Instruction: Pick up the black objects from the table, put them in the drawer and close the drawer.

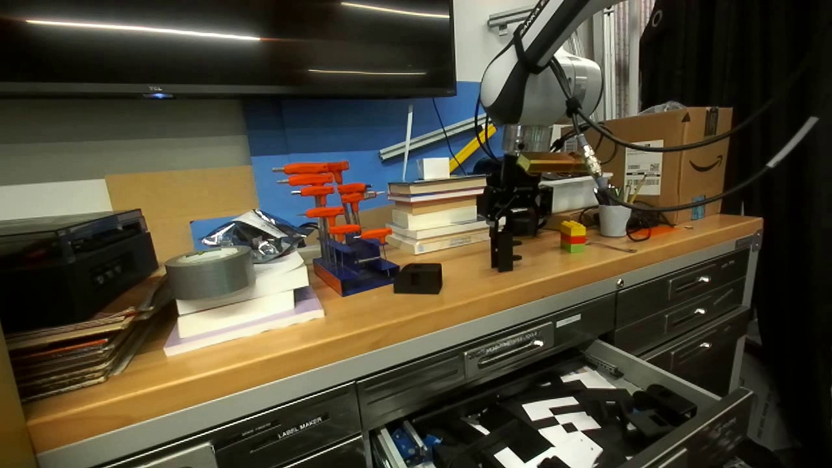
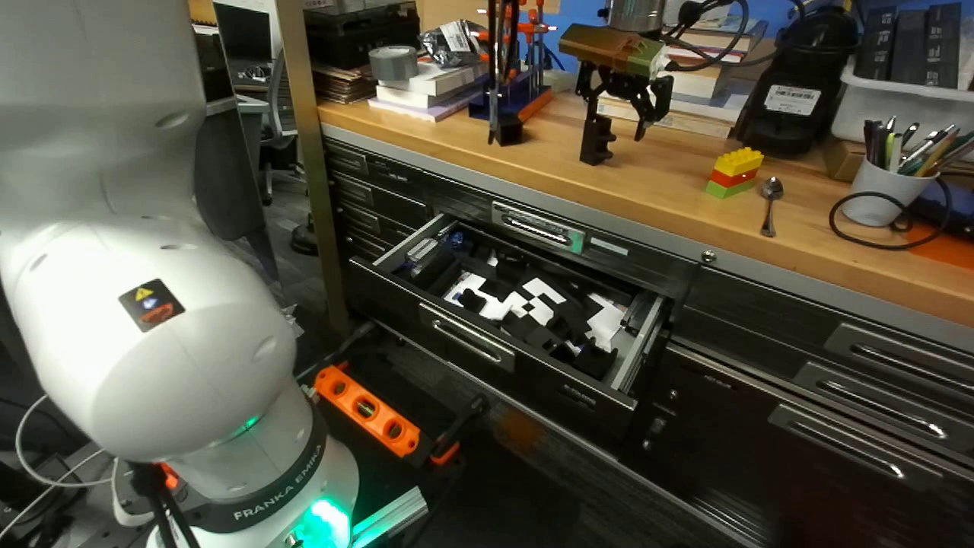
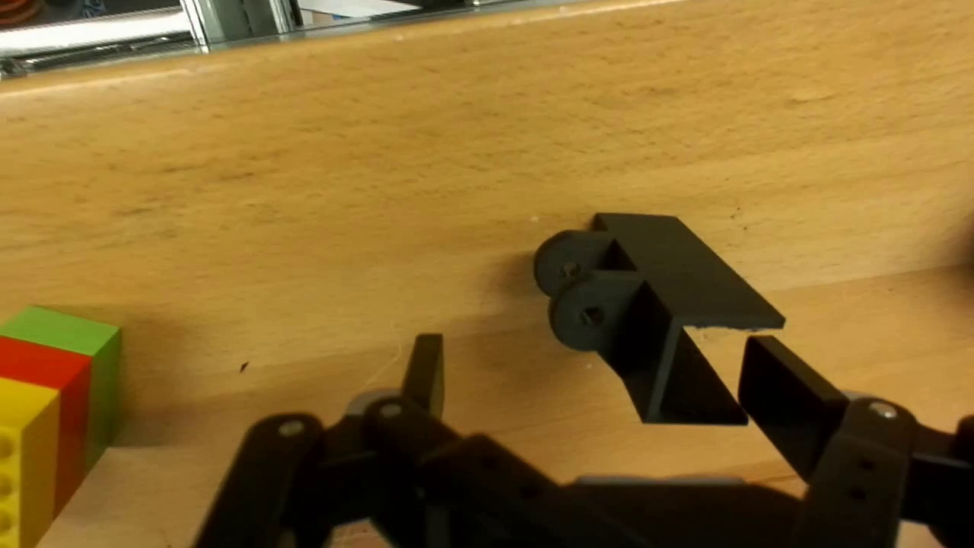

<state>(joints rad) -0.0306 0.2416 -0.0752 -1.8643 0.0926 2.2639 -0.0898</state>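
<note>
In both exterior views, a black box (image 1: 418, 279) and an upright bracket (image 2: 593, 143) stand on the workbench (image 1: 468, 283). In the wrist view, the gripper (image 3: 593, 361) has jaws apart, the bracket crowding one finger (image 3: 791, 396); descending off-centre could topple it.

Glare streaks the screen (image 1: 227, 62), higher than the pincer (image 3: 593, 354)!
Well below it, green light (image 2: 327, 524) blazes at the robot's base (image 2: 278, 487), the floor (image 2: 525, 487) dim.
</note>
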